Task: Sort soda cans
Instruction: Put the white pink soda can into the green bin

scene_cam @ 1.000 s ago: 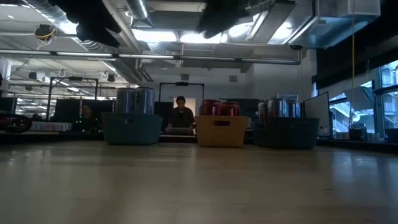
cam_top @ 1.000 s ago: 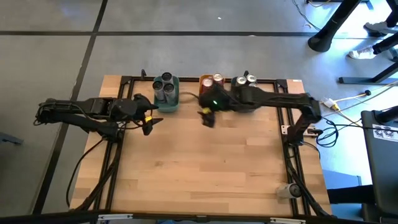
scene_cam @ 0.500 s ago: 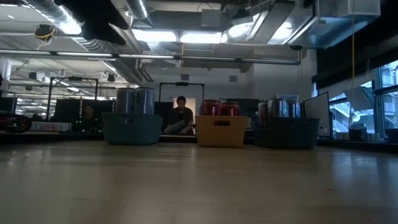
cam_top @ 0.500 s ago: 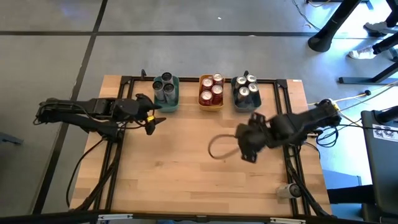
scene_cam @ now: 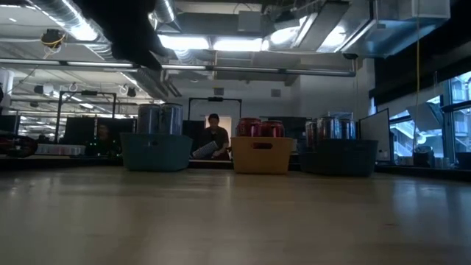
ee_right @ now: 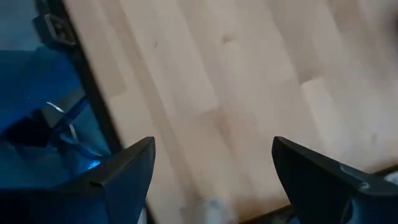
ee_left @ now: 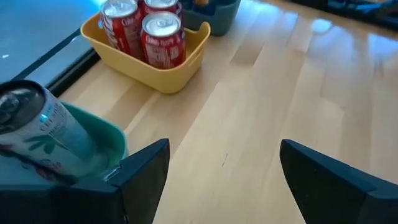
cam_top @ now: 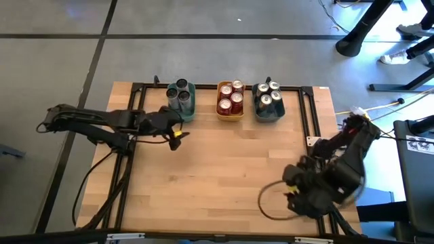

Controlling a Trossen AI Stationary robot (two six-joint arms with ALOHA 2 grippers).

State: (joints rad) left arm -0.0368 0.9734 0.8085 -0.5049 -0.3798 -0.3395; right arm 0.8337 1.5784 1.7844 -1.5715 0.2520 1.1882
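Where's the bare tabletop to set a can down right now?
The table is bare between the left gripper and right gripper. Crowded: far edge, where the teal bin, yellow bin and grey bin hold soda cans.

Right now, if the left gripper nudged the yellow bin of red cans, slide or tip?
Probably slide: the yellow bin sits low and flat on smooth wood. The upright red cans packed inside likely add weight, so it shouldn't skate far. They stand taller than the bin's rim, so a sharp shove might rock them.
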